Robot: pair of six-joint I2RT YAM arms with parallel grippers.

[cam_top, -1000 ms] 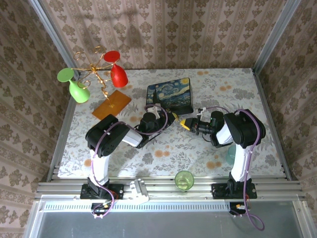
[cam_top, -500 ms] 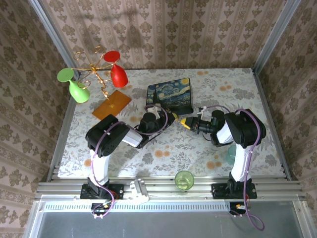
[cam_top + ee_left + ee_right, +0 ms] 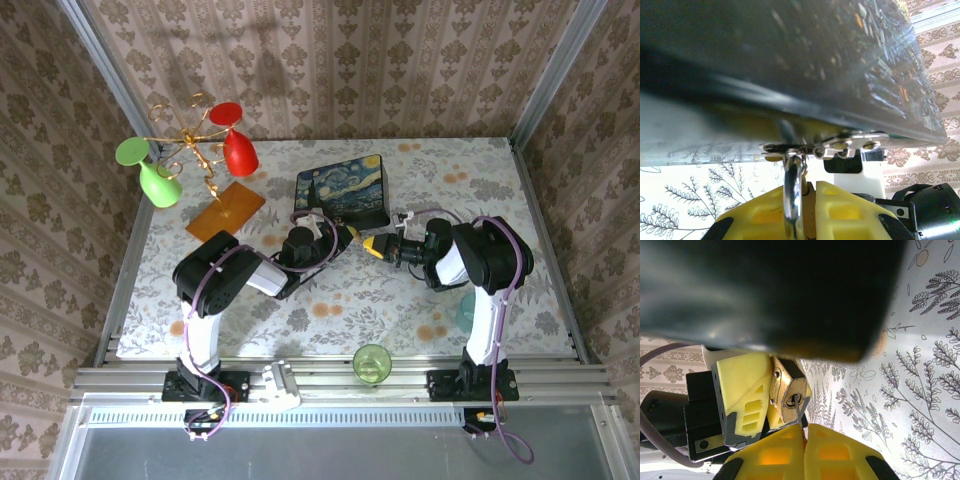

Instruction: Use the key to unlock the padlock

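The padlock (image 3: pixel 790 392) is a small brass block with rounded corners, its keyhole face turned toward my right wrist camera. Its shackle (image 3: pixel 794 200) is a thin, polished silver loop that passes up through the shiny metal clasp (image 3: pixel 850 145) on the near side of the painted box (image 3: pixel 342 190). So the lock hangs just in front of the box's near edge, between my two grippers. The key (image 3: pixel 798 415) is a thin dark metal sliver with its tip sitting in the keyhole.

The box is flat and rectangular with rounded corners and a glossy swirled blue night-sky print on the lid. The lid is down, so I cannot see what is inside. A translucent green cup (image 3: pixel 372 362) stands at the near edge of the floral-patterned table (image 3: pixel 400 290), well apart from the work; I cannot tell whether it holds anything.

The left gripper (image 3: pixel 343 238) has its chunky yellow plastic fingers clamped on either side of the padlock body. The right gripper (image 3: pixel 372 245) is clenched tight on the key, the blade sticking out from between its fingertips into the lock. Both arms are folded low, elbows out to the sides, forearms pointing inward so the two grippers meet nearly tip to tip.
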